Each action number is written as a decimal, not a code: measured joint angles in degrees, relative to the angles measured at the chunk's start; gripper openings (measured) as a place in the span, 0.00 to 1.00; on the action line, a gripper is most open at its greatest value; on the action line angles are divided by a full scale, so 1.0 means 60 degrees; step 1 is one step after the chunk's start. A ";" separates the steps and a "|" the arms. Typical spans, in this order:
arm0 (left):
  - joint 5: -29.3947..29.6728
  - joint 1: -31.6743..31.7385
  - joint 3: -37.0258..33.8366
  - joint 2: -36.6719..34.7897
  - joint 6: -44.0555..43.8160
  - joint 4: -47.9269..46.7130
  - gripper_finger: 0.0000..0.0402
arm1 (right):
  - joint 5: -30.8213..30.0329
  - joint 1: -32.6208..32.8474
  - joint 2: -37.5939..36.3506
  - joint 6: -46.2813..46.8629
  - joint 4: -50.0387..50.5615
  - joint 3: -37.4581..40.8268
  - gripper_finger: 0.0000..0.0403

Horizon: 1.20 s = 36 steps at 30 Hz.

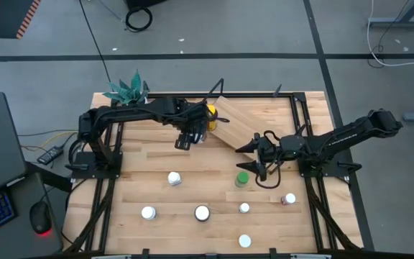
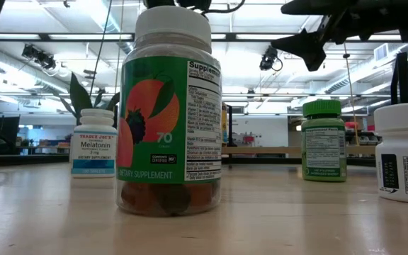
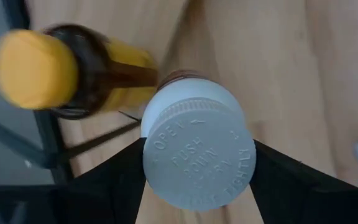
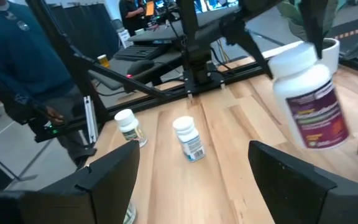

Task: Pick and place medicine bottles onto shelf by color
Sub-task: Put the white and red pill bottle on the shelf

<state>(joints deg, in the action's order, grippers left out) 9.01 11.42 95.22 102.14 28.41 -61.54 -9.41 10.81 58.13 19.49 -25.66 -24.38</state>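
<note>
My left gripper is shut on a white-capped bottle with a purple label, at the table's far middle. Just beyond it is the amber bottle with a yellow cap, next to the tilted light-wood shelf board. My right gripper is open and empty, above and just beyond the green-capped bottle, which stands on its base. My left gripper pinches the bottle between its two fingers at the white cap's opposite sides. The cap's top faces back toward the wrist and the body points out along the fingers. The bottle is tilted and lifted clear of the table.
Several white-capped bottles stand on the near half of the table, one pinkish. A potted green plant stands at the far left. A person in blue stands off the table's near left corner.
</note>
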 joint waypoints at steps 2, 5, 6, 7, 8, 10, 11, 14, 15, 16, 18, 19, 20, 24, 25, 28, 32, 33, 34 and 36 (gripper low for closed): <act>0.0041 0.0081 0.0008 -0.0005 0.0225 0.0132 0.61 | -0.0007 -0.0001 0.0000 -0.0004 -0.0011 0.0000 0.76; 0.0398 0.0151 0.0004 -0.0005 0.0310 0.0164 0.63 | -0.0007 -0.0001 0.0000 -0.0018 -0.0010 0.0000 0.76; 0.0596 0.0174 0.0004 -0.0005 0.0198 0.0180 0.64 | -0.0007 -0.0003 0.0000 -0.0018 -0.0013 0.0000 0.76; 0.0754 0.0204 0.0004 -0.0005 0.0077 0.0183 0.64 | -0.0008 -0.0017 0.0000 -0.0018 -0.0009 0.0000 0.76; 0.0818 0.0226 0.0004 -0.0005 -0.0103 0.0183 0.64 | -0.0008 -0.0023 0.0000 -0.0018 -0.0009 0.0000 0.76; 0.0819 0.0278 0.0004 -0.0005 -0.0325 0.0195 0.63 | -0.0015 -0.0026 0.0000 -0.0021 -0.0009 0.0000 0.76; 0.0818 0.0283 0.0004 -0.0005 -0.0371 0.0225 0.62 | -0.0015 -0.0030 0.0000 -0.0024 -0.0012 0.0000 0.76; 0.0853 0.0344 0.0004 -0.0005 -0.0417 0.0261 0.62 | -0.0013 -0.0126 0.0000 -0.0103 -0.0016 0.0000 0.76; 0.0822 0.0375 0.0004 0.0025 -0.0493 0.0313 0.62 | -0.0015 -0.0172 0.0000 -0.0122 -0.0014 0.0000 0.76; 0.0807 0.0400 0.0004 0.0096 -0.0630 0.0419 0.62 | -0.0021 -0.0226 0.0000 -0.0131 -0.0018 0.0000 0.76; 0.0855 0.0472 0.0001 0.0211 -0.0886 0.0558 0.64 | -0.0055 -0.0349 0.0000 -0.0131 -0.0025 0.0000 0.76; 0.0861 0.0485 0.0001 0.0290 -0.1070 0.0620 0.64 | -0.0147 -0.0405 0.0000 -0.0131 -0.0035 0.0000 0.76; 0.0874 0.0509 0.0001 0.0347 -0.1374 0.0778 0.64 | -0.0265 -0.0465 0.0000 -0.0135 -0.0038 0.0000 0.76; 0.0897 0.0573 0.0001 0.0618 -0.2362 0.1037 0.62 | -0.0525 -0.0736 -0.0004 -0.0197 -0.0059 0.0007 0.76; 0.0889 0.0587 0.0001 0.0654 -0.2444 0.1057 0.62 | -0.0521 -0.0797 -0.0004 -0.0204 -0.0065 0.0007 0.76; 0.0893 0.0598 0.0001 0.0658 -0.2611 0.1153 0.62 | -0.0515 -0.0950 -0.0004 -0.0206 -0.0058 0.0007 0.76; 0.0902 0.0598 0.0230 0.0658 -0.2706 0.1121 0.65 | -0.0498 -0.1043 -0.0002 -0.0205 -0.0061 0.0007 0.76; 0.0900 0.0602 0.0330 0.0658 -0.2769 0.1139 0.65 | -0.0495 -0.1070 0.0000 -0.0204 -0.0063 0.0007 0.76; 0.0901 0.0611 0.0405 0.0658 -0.2827 0.1182 0.65 | -0.0495 -0.1090 -0.0004 -0.0204 -0.0060 0.0007 0.76; 0.0900 0.0622 0.0516 0.0658 -0.2839 0.1306 0.64 | -0.0495 -0.1119 -0.0001 -0.0204 -0.0062 0.0007 0.76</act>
<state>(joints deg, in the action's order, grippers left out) 14.41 15.15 98.31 106.08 11.38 -53.71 -12.38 4.10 58.13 18.26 -26.03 -24.34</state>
